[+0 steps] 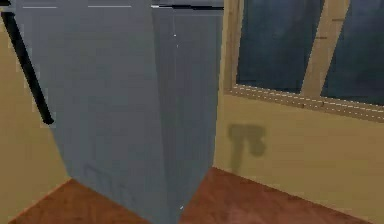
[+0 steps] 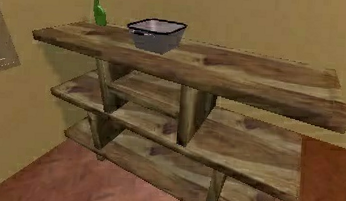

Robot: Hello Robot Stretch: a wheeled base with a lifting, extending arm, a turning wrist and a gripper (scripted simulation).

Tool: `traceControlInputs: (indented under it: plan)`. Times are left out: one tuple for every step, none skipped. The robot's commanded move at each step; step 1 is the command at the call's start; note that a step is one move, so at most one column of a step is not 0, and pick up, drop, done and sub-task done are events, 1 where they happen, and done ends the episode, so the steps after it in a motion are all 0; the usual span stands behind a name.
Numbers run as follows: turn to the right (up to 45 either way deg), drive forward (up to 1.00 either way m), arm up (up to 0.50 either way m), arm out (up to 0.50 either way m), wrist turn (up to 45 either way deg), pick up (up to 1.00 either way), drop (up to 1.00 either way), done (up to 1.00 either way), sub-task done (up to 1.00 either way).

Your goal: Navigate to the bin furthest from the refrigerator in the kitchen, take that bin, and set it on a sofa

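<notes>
A small grey bin (image 2: 156,34) with a dark rim stands on the top board of a wooden shelf unit (image 2: 233,77) in the arm side view, toward its left half. A tall grey refrigerator (image 1: 130,100) rises close ahead in the forward view, taking up the left and middle.
A green spray bottle (image 2: 98,8) stands on the shelf top left of the bin. The shelf unit has two lower boards. A window (image 1: 300,45) with a wooden frame is set in the yellow wall right of the refrigerator. Reddish wood floor (image 1: 270,200) lies below.
</notes>
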Motion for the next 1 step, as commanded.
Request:
traceControlInputs:
  plan:
    - [24.0, 0.0, 0.0, 0.0, 0.0, 0.0, 0.0, 0.0, 0.0]
